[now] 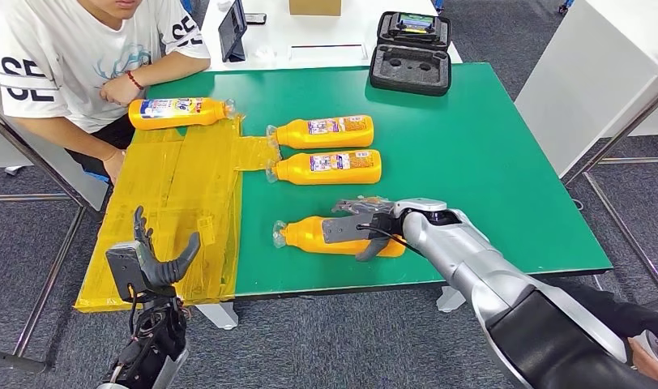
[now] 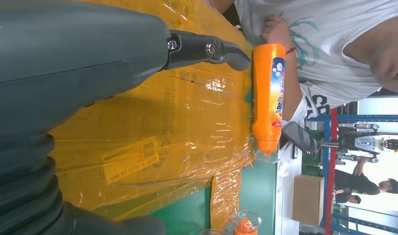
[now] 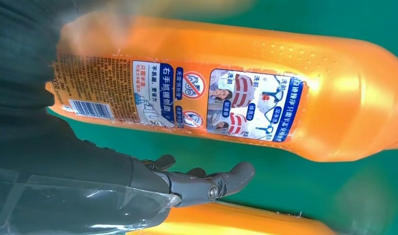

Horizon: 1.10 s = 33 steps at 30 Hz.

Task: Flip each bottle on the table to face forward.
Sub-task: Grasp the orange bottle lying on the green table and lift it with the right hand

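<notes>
Orange bottle (image 1: 342, 236) nearest the table (image 1: 488, 154) edge is lying under the right robot hand (image 1: 366, 228), grasp unclear, left robot hand (image 1: 151, 255) idling released; three others look unfinished.

Green table (image 1: 488, 162) (yellow-taped corner), grey carpet floor (image 1: 326, 340), white desk (image 1: 326, 36) behind

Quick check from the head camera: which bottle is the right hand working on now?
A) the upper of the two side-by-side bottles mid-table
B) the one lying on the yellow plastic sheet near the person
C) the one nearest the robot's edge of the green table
C: the right hand lies over the nearest bottle by the table's front edge, fingers spread open beyond its far side.
</notes>
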Tool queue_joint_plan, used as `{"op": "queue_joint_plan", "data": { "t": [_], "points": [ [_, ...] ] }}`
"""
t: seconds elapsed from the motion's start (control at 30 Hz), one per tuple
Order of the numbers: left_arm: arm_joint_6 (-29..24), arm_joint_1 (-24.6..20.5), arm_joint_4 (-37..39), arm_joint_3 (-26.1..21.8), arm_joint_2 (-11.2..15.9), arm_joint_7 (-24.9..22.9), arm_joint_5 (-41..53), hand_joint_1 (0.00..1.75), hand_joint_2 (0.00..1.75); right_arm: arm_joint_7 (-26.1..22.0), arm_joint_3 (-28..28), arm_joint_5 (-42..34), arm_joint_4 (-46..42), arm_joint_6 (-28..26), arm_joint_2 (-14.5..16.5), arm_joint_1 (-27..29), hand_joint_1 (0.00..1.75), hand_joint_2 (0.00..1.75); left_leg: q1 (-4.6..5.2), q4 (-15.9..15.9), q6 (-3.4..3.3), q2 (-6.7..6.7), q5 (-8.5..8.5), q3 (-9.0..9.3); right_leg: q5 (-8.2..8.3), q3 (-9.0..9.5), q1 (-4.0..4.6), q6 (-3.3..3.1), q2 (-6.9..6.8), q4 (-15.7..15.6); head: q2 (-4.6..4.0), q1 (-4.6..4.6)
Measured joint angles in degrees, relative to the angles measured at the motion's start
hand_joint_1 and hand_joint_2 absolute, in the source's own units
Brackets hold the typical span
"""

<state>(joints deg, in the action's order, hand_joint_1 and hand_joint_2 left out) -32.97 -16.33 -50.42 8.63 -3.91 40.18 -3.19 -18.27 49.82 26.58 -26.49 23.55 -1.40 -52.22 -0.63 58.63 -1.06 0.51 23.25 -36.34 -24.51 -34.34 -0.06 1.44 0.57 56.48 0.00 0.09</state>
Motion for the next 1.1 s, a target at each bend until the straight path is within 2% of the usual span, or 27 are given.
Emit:
{"op": "queue_joint_plan", "data": {
  "t": [1.03,1.07,1.1],
  "points": [
    [-1.0,1.1,0.1,-1.8,0.0,0.0,-0.8,0.0,1.75,2.6,1.5,0.1,2.3,1.2,-0.6,0.0,0.01,1.75,0.0,0.0,0.0,0.01,0.0,0.0,0.0,0.01,0.0,0.0,0.0,0.0,0.0,-0.01],
    [-1.0,1.2,0.1,-1.9,0.0,0.0,-0.8,0.0,1.75,2.6,1.5,0.1,2.5,1.5,-0.6,-0.1,0.14,1.75,0.0,0.0,0.0,0.01,0.0,0.0,0.0,0.01,0.0,0.0,-0.01,0.0,0.0,-0.01],
    [-1.0,1.2,0.1,-1.9,0.0,0.0,-0.8,0.0,1.75,2.7,1.6,0.1,2.6,1.8,-0.6,-0.2,0.47,1.75,0.0,0.0,0.0,0.01,0.0,0.0,0.0,0.01,0.0,0.0,-0.01,0.0,0.0,-0.01]
  ]
}}
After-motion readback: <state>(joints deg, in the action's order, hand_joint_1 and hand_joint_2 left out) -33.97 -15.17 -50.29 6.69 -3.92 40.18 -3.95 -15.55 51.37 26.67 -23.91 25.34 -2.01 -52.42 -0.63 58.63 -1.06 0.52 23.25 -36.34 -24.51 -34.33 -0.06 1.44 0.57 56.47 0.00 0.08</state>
